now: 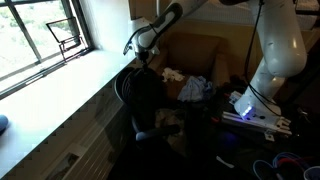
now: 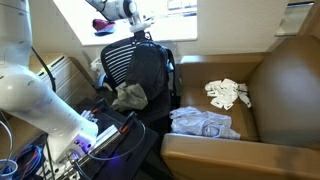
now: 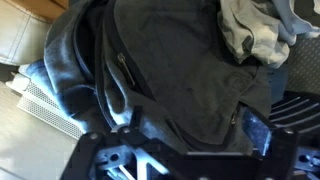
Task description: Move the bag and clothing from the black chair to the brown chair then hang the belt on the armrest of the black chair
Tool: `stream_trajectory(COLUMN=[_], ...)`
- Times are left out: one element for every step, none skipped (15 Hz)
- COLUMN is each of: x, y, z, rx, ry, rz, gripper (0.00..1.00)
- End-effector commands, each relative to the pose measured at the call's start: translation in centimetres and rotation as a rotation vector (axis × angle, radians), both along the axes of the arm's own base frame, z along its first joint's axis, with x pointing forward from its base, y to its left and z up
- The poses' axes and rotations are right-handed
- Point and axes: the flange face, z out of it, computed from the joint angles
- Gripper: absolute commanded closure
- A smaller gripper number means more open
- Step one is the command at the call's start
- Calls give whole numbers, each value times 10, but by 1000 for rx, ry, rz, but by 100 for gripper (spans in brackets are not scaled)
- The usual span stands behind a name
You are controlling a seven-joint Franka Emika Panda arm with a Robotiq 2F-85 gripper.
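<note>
Fingers spread wide, nothing held, hovering just above the top of the black ribbed-back office chair. A dark grey fabric bag with a zipper is draped over that chair and fills the wrist view. A crumpled grey garment lies on the same chair, touching the bag. On the seat of the wide tan-brown upholstered armchair: a crumpled white cloth near the back, and a pale blue garment near the front edge. Can't make out a belt.
</note>
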Motion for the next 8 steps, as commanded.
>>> stream_trajectory(x=[-1, -2, 0, 0, 0, 0, -1, 1], y=[-14, -15, -11, -14, -14, -13, -10, -9], z=[-8, -6, -7, -7, -7, -7, -2, 6], rx=[63, 53, 31, 31, 30, 30, 46, 70], ry=[34, 70, 32, 37, 35, 35, -7, -78], rz=[186, 240, 158, 168, 165, 165, 168, 178], gripper=[0, 0, 0, 0, 0, 0, 0, 0])
